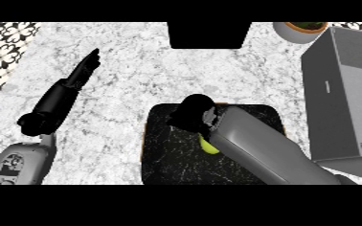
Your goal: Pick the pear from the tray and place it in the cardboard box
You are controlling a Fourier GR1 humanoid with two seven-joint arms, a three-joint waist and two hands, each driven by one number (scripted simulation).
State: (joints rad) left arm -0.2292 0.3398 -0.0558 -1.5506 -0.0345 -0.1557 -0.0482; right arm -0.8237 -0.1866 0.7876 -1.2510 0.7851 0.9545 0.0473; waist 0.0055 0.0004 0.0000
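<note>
In the head view, the pear is still seen on the tray, half hidden under the right hand curled down over it; no lift is shown and the cardboard box cannot be identified; the left hand rests open, well left of the tray

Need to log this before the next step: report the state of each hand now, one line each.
Left hand: open, fingers straight, holding nothing, over the counter.
Right hand: over the tray, above the pear; cannot tell whether it is open or shut.

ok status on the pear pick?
Right hand curled over pear, on tray. Left hand open, resting aside. Box not identifiable.
</note>
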